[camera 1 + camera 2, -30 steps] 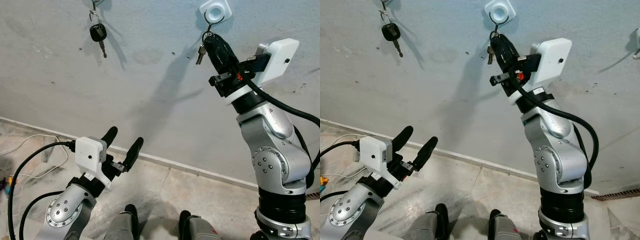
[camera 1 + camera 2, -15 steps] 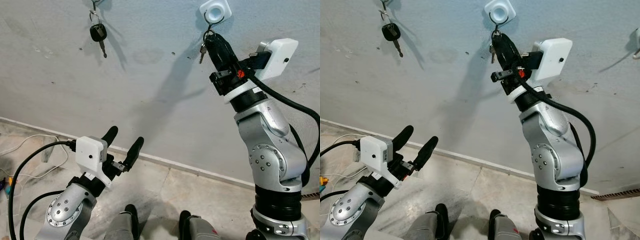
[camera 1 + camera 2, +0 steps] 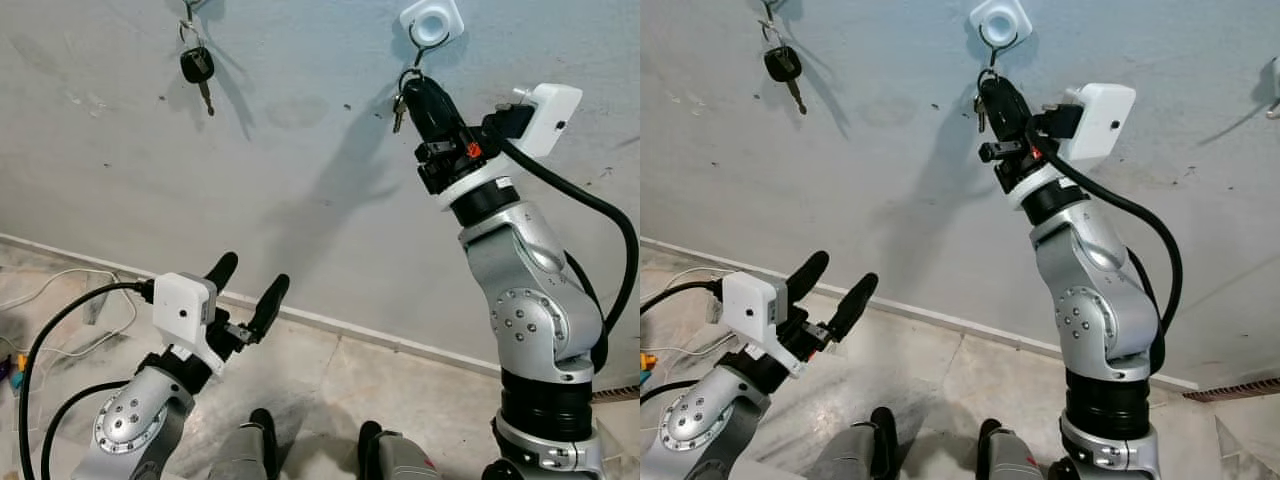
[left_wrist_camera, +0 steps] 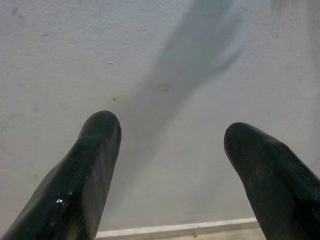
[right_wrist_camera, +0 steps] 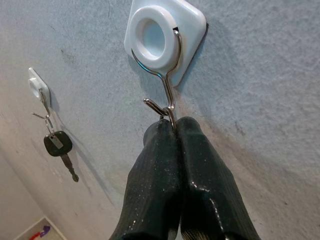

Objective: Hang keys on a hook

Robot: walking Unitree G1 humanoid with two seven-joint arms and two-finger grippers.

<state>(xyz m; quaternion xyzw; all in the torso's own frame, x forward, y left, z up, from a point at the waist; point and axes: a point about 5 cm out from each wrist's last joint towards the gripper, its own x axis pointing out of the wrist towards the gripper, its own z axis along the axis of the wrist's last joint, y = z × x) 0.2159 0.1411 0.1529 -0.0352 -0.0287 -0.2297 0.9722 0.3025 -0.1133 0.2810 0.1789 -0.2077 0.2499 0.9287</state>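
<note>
The right gripper (image 5: 172, 131) reaches up the grey wall (image 3: 300, 180), its two black fingers pressed together on the ring of a bunch of keys (image 3: 400, 103); the ring sits at the wire hook (image 5: 167, 90) under a white square holder (image 5: 162, 37) near the wall's top edge; whether the ring has fully caught the hook cannot be told. The task looks nearly done; what is left appears to be letting go and drawing back. The left gripper (image 3: 245, 292) hangs low near the skirting, fingers apart, holding nothing. Three hooks can be counted; the second hook (image 5: 42, 102), further along the wall's top edge, carries one black car key (image 3: 196, 68).
</note>
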